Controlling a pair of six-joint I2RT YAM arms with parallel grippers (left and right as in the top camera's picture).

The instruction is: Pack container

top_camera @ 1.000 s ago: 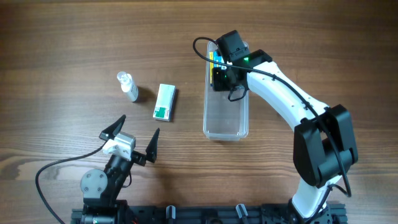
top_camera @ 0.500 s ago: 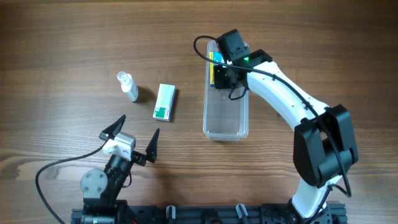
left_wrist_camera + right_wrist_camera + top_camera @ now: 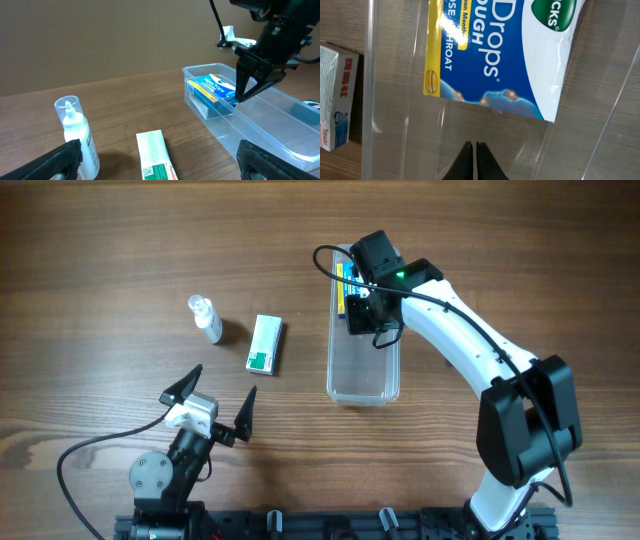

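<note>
Above the table, the overhead view shows the long, narrow clear plastic container (image 3: 362,385) with rounded corners lying on the brown wood-grain table (image 3: 120,240), right of centre. A glossy blue and yellow cough-drop packet (image 3: 346,278) lies flat at its far end. The nearer part is bare, probably left free for the remaining items. The right gripper (image 3: 360,318) hangs over the container just near of the packet, fingers pressed together and holding nothing. That reads as a release already made, or a nudge to seat the packet. Well to the left lie a flat white and green cardboard box (image 3: 265,343) and a small white plastic bottle (image 3: 206,318) with a nozzle top, both unpacked. The left gripper (image 3: 222,383) waits near the table's front edge, fingers spread wide and empty.

From the left wrist, the bottle stands upright and the box lies flat beside it. The container's thin see-through walls show the packet inside, with the dark fingers pointing down near it.

From the right wrist, the closed black fingertips meet as one point over the smooth transparent floor. The packet's printed film is slightly angled against the wall.
</note>
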